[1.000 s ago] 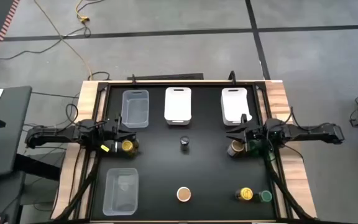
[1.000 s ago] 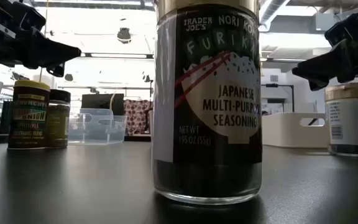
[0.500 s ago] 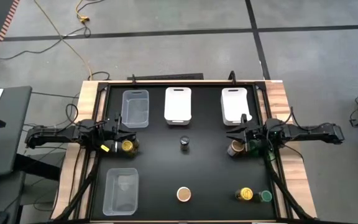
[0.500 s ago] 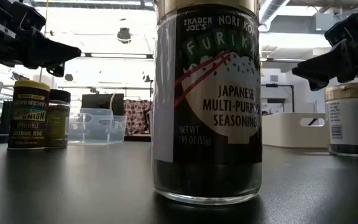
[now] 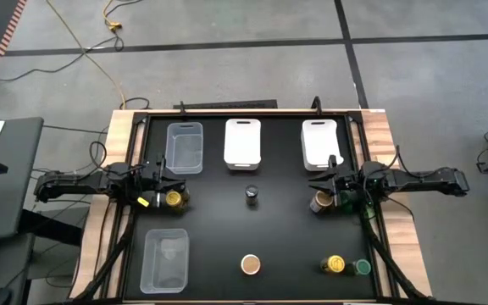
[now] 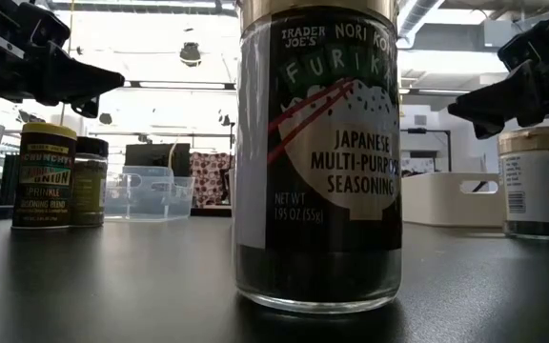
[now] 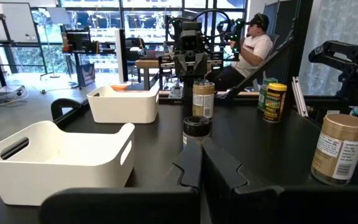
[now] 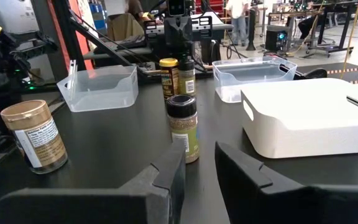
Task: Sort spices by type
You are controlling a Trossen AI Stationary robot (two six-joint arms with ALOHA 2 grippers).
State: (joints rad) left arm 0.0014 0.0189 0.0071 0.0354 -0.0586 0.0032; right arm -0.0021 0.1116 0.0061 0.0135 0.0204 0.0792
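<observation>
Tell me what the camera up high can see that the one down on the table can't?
Only the high view shows all four bins: two clear bins, two white bins. It also shows the yellow-topped jar beside the green-topped jar, and the whole left gripper and right gripper, the left shut and the right part open.

Only the low view shows the words on the big jar, which say Japanese multi-purpose seasoning, and the room behind.

Both show the black table, jars, bins and arms.
</observation>
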